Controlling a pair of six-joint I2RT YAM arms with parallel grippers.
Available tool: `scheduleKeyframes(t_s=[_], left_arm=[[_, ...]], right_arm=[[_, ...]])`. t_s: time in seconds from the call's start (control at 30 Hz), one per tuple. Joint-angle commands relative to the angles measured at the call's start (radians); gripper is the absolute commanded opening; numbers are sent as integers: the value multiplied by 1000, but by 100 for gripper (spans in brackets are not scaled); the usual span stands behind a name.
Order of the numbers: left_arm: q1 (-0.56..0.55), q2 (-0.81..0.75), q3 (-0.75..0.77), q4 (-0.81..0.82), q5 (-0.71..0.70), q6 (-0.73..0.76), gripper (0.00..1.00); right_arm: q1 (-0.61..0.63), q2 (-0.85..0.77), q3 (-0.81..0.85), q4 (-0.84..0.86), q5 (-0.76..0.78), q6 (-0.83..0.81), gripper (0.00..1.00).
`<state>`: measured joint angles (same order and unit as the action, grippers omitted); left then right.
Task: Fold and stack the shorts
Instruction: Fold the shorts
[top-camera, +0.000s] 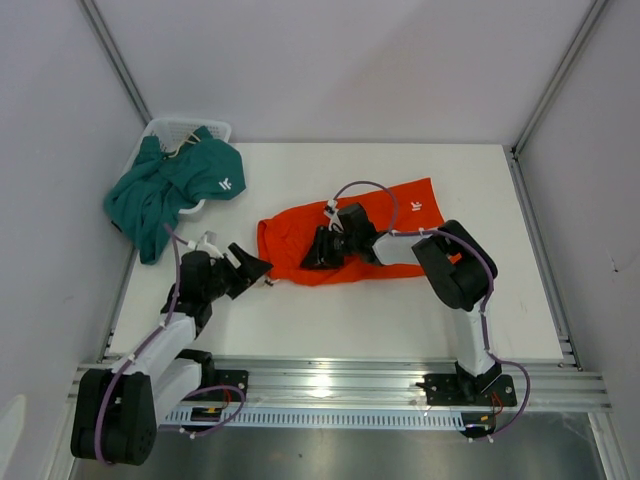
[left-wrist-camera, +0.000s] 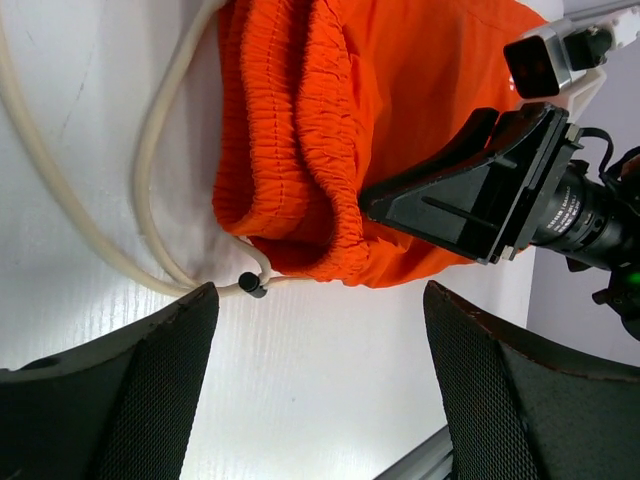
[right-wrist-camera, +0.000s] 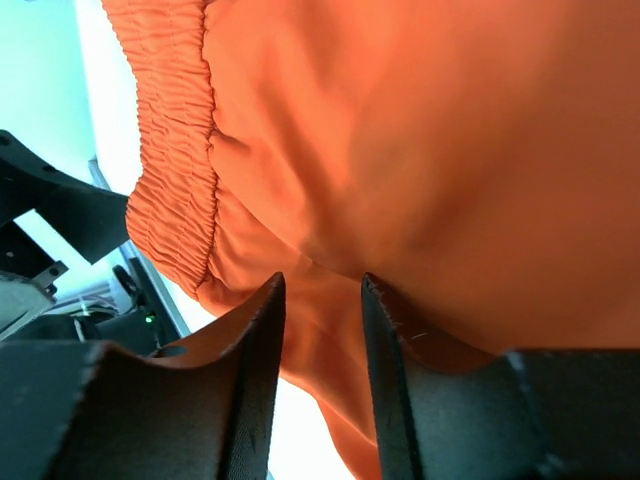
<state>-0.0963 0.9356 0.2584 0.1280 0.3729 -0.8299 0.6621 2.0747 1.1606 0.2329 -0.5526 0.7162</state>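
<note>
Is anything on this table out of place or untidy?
Yes. The teal shorts lie crumpled half out of the white basket at the far left corner, spilling over its rim. The white drawstring of the orange shorts trails loose beside the waistband.

The left arm (top-camera: 190, 290) reaches forward low over the bench, the left claw (left-wrist-camera: 315, 300) spread wide. The right arm (top-camera: 455, 265) bends leftward, the right claw (right-wrist-camera: 318, 285) pitched down and narrowed to a slim gap.

The orange shorts (left-wrist-camera: 420, 90) are matt cloth, their waistband (left-wrist-camera: 300, 120) gathered and ribbed; the drawstring (left-wrist-camera: 150, 150) is a smooth white cord. The tabletop (left-wrist-camera: 300, 390) is smooth with a faint sheen. The left tool (left-wrist-camera: 320, 298) has matt black, finely dimpled pads (left-wrist-camera: 150, 400).
</note>
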Motion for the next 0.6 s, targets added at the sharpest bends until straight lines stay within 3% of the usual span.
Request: scheduleKeyframes(t_s=[0.0,0.4,0.57], left_arm=[[-11,0,-15,41,53,-52,85],[-109,20,-25,71,17,-155,85],[-138,60,-50,163,3,-192,86]], right_arm=[[24,-41,40,-115,75,-60,41],[41,-16,232,-227,122,-106,50],[31,50,295,-187,65,-66,43]])
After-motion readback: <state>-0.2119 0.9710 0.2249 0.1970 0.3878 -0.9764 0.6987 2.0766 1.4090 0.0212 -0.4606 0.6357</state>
